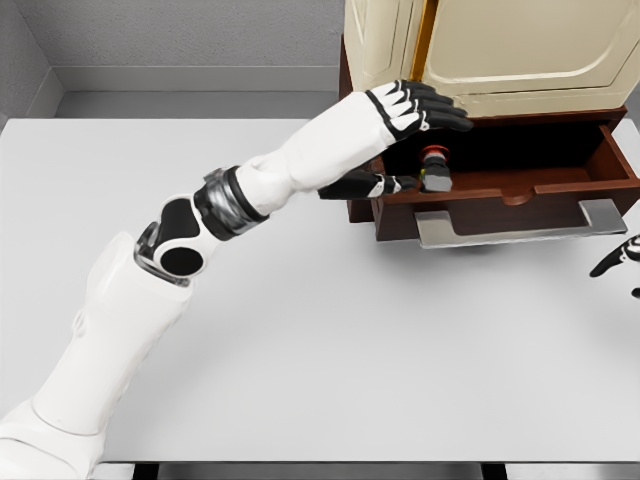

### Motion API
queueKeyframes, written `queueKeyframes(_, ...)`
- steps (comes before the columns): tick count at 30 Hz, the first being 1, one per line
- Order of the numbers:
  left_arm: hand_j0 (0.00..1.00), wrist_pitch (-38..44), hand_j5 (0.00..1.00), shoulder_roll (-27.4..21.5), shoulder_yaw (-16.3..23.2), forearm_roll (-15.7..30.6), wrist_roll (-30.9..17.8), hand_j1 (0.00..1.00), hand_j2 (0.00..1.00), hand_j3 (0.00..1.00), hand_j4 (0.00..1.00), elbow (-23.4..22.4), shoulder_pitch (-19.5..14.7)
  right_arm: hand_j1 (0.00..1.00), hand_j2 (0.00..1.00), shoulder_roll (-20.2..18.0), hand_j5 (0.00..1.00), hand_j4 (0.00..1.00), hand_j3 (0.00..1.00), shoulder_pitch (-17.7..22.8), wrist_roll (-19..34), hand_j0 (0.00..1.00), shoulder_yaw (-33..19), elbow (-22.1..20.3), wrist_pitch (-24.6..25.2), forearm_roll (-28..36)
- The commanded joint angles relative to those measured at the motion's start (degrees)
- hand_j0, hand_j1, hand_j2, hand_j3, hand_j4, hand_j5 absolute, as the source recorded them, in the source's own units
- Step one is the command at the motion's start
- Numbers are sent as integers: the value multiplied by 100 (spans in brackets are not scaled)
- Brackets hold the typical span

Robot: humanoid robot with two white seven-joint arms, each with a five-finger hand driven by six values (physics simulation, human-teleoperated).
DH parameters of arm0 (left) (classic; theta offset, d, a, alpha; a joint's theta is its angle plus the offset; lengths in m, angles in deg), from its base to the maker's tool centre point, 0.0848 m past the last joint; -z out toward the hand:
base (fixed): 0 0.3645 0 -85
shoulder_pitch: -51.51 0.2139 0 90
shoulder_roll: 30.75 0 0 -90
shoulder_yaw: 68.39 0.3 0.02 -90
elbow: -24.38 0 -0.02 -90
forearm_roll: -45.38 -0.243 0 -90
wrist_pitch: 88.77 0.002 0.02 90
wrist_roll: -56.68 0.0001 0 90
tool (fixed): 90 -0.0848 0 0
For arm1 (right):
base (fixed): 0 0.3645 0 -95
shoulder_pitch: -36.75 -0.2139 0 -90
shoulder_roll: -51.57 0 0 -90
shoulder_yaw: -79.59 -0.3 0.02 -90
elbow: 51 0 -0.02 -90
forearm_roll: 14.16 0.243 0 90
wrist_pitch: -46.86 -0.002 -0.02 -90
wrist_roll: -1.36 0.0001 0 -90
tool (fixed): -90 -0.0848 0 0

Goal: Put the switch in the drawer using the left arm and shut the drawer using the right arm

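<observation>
You've got the left hand [405, 140] over the open dark-brown wooden drawer [520, 190] of the cream-panelled cabinet [500, 50], fingers spread above, thumb below, loosely bracketing the small grey switch with a red round button [434, 168]. Can't tell if it's actually pinched. Switch is tipped over at the drawer's left end, button to the back. Flat metal handle [520, 228] faces you. Right hand [620, 262] hangs over the smooth white tabletop [300, 350], fingers relaxed.

The cabinet [480, 45] is cut off by the top edge at 12 o'clock, the right hand [622, 260] is cropped at 3 o'clock with only dark fingertips visible, and the drawer [520, 190] interior lies in deep shadow around the switch [435, 170].
</observation>
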Motion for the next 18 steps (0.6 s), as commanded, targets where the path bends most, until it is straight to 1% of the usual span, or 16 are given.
queueKeyframes(1,97,-13,97,-595,-800,182,13,97,97,97,97,275,26,63,63,-13,63,63,63,-18,-2,63,166,7,15,30)
queueKeyframes(2,97,-13,97,-753,-1037,199,30,97,97,97,97,266,132,63,63,-13,63,63,63,-123,-2,63,280,7,15,30)
queueKeyframes(3,97,-13,97,-955,-1283,304,30,97,97,97,97,275,334,63,63,-13,63,63,63,-220,-2,63,359,7,15,30)
queueKeyframes(4,99,-13,99,-1342,-1705,506,30,99,99,99,99,275,624,63,63,-13,63,63,63,-422,-2,63,500,16,15,13)
queueKeyframes(5,100,-13,100,-1596,-2021,612,30,100,100,100,100,266,799,63,63,-13,63,63,63,-571,-2,63,649,24,15,13)
queueKeyframes(6,100,-13,100,-1764,-2312,709,39,100,100,100,100,275,1142,63,63,-13,63,63,63,-668,-2,63,773,42,15,-5)
queueKeyframes(7,100,-13,100,-1861,-2417,718,39,100,100,100,100,275,1380,63,63,-13,63,63,63,-677,-2,63,843,42,15,-23)
queueKeyframes(9,100,-13,100,-2168,-2549,726,39,100,100,100,100,187,1968,63,63,-13,63,63,63,-686,-2,63,878,51,15,-23)
queueKeyframes(10,100,-13,100,-2160,-2576,718,30,100,100,100,100,29,2162,63,63,-13,63,63,63,-686,-2,63,878,51,15,-23)
queueKeyframes(11,100,-13,100,-2168,-2576,718,30,100,100,100,100,-217,2233,63,63,-13,63,63,63,-721,-2,63,878,60,15,-23)
queueKeyframes(12,100,-13,100,-2177,-2602,718,30,100,100,100,100,-375,2233,63,63,-13,63,63,63,-738,-2,63,878,60,15,-23)
queueKeyframes(13,100,-13,100,-2195,-2628,709,13,100,100,100,100,-437,2198,63,63,-13,63,63,63,-774,-2,63,887,60,15,-31)
queueKeyframes(14,100,-13,100,-2388,-2629,709,-5,100,100,100,100,-543,2198,63,63,-13,63,63,63,-888,-2,63,992,60,15,-23)
queueKeyframes(16,100,-13,100,-2485,-2637,709,-5,100,100,100,100,-560,2215,63,63,-13,63,63,63,-1134,-2,63,1238,95,15,-31)
queueKeyframes(18,100,-13,100,-2494,-2637,709,-5,100,100,100,100,-560,2233,63,63,-13,63,63,63,-1231,-2,63,1309,112,15,-40)
